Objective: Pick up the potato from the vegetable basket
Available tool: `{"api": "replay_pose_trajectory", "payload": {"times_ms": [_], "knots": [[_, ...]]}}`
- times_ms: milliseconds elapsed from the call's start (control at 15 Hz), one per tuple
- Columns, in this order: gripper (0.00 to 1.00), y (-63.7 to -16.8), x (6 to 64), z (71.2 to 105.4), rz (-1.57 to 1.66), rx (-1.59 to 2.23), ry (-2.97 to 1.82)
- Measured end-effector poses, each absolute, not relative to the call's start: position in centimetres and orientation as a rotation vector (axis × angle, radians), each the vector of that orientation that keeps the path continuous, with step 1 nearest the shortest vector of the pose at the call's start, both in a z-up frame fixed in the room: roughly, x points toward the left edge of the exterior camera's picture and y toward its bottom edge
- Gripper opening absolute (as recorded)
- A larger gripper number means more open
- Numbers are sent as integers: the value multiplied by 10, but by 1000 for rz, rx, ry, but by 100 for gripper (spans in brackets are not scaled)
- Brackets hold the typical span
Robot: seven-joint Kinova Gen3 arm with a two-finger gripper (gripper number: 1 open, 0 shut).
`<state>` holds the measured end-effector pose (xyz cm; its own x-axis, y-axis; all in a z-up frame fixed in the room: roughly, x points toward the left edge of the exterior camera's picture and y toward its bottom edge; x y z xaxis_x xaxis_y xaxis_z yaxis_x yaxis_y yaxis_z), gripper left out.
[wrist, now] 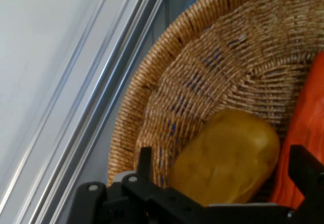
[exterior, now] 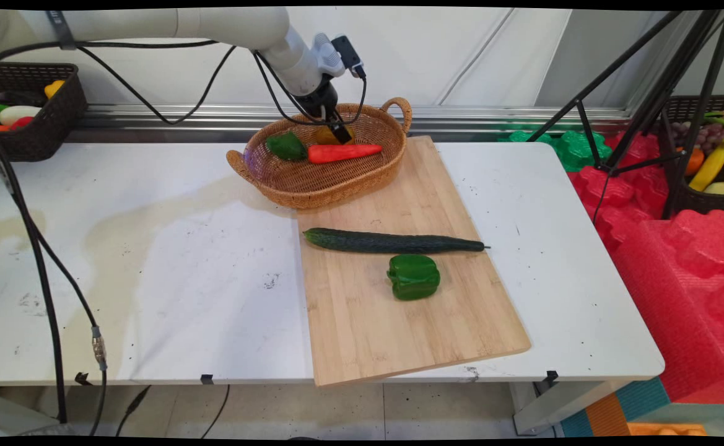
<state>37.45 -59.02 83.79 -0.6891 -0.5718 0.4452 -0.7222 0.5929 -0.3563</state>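
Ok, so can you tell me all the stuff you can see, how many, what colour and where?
Wicker basket: one, tan, at the cutting board's far end.
Potato: one, yellowish brown, in the basket, between the fingers.
Carrot: one, orange, in the basket.
Green pepper: one, in the basket.
Second green pepper: one, on the board.
Cucumber: one, dark green, across the board.
Cutting board: one, wooden, on the table.
Table: one, white.
Gripper: one, black, open around the potato.

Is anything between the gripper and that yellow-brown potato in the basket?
Nothing visible. The gripper is open, its fingers either side of the potato in the wicker basket. The carrot lies right beside the potato, close to one finger.
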Motion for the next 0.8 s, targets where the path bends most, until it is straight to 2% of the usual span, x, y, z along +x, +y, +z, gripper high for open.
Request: {"api": "replay_pose_trajectory", "payload": {"times_ms": [800], "knots": [[100,-605,368,818,685,1075,-2572]]}}
